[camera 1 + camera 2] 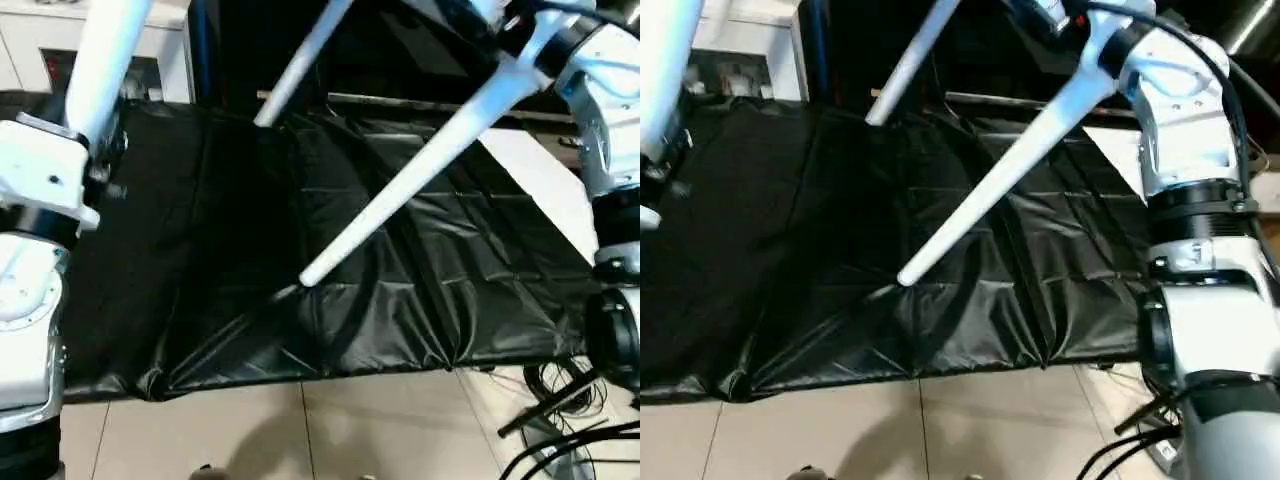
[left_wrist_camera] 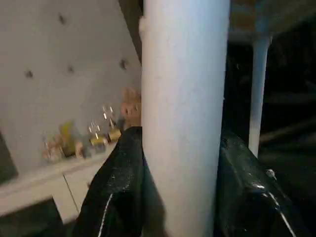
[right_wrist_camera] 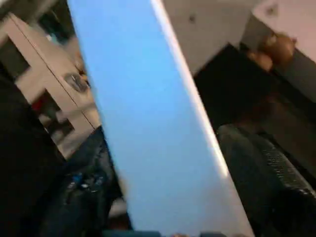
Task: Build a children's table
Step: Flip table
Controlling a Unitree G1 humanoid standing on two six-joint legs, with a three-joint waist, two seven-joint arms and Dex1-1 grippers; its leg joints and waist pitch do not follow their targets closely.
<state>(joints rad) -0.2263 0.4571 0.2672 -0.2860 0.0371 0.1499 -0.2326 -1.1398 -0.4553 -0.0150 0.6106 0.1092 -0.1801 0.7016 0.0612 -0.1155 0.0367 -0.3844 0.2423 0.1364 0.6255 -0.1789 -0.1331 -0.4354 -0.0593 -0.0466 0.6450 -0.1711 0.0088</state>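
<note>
1. Table legs: three white tubular legs show in the head views, all raised above the work table.
   - Long leg (image 1: 420, 165): slants from the right gripper at upper right down to a free end hanging just over the black cover near the middle.
   - Thin leg (image 1: 300, 62): slants from the top edge down to an end over the far part of the cover.
   - Thick leg (image 1: 105, 60): rises steeply at far left, above the left arm.
2. Left gripper (image 2: 182, 197): in the left wrist view the two black fingers (image 2: 118, 192) stand on either side of a white leg (image 2: 182, 113), pressed against it. The jaws are clamped on this leg. A second leg (image 2: 257, 94) stands behind it, joined at its top to a pale surface.
3. Right gripper (image 3: 163, 217): in the right wrist view a white leg (image 3: 148, 113) runs between dark fingers (image 3: 261, 168). A gap shows between the leg and this finger; whether the jaws grip or stand loose cannot be told.
4. Work table (image 1: 200, 260): draped with a creased black cover.
5. Containers: none can be made out. White cabinets (image 1: 30, 50) stand beyond the table at the left.
6. Floor: pale tiles (image 1: 300, 430); black cables (image 1: 560, 400) lie at lower right.
</note>
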